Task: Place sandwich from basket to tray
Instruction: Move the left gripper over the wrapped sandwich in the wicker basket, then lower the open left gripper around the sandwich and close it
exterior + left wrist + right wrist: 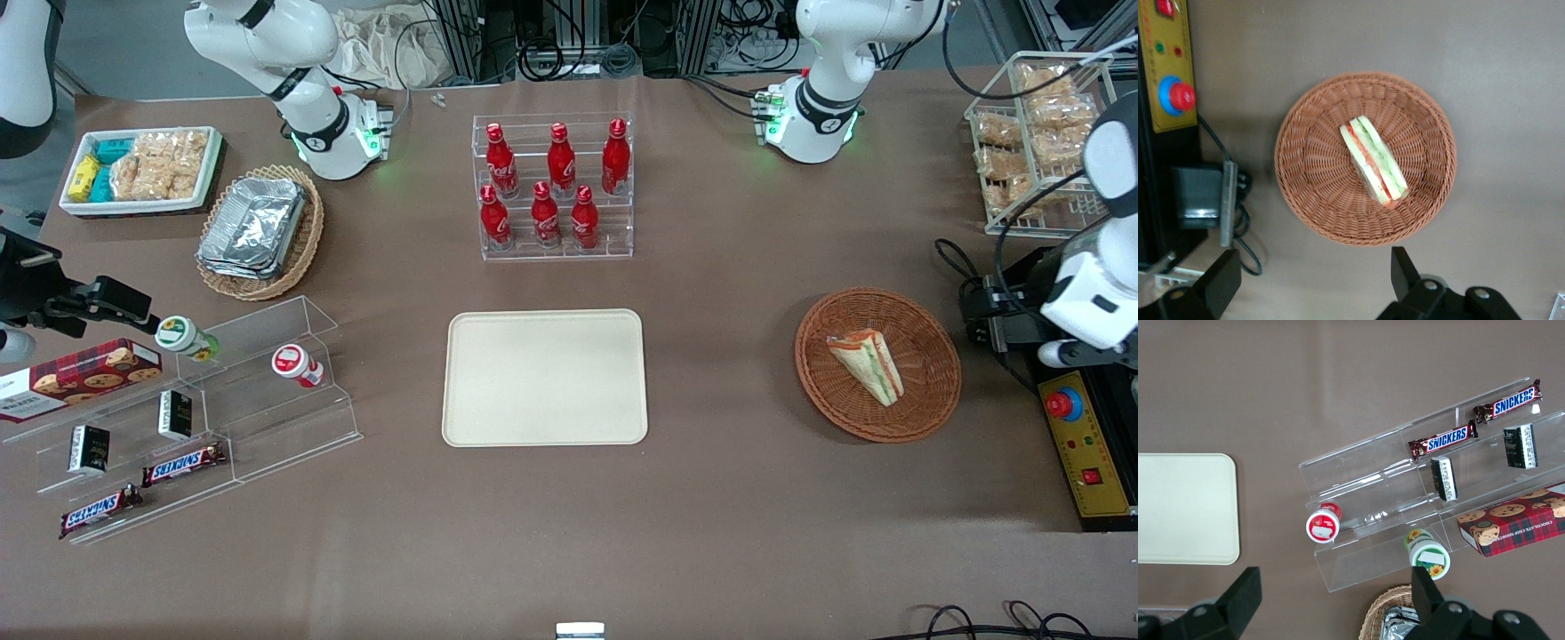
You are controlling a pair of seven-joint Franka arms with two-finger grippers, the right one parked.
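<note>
The sandwich point(867, 364) is a wrapped triangular wedge with green and red filling. It lies in the round reddish-brown basket point(942, 404). In the left wrist view the sandwich point(1375, 160) lies across the middle of the basket point(1305, 193). My left gripper point(978, 311) hangs above the table just beside the basket, toward the working arm's end. In the left wrist view the gripper point(1313, 280) is open wide and empty, clear of the basket's rim. The cream tray point(544, 378) lies flat at the table's middle, bare; it also shows in the right wrist view point(1185, 507).
A yellow control box with a red button point(1085, 444) and cables lie beside the basket. A rack of red bottles point(556, 187) stands farther from the front camera than the tray. A wire rack of snacks point(1036, 133) and a clear stepped shelf point(204, 400) stand at the table's two ends.
</note>
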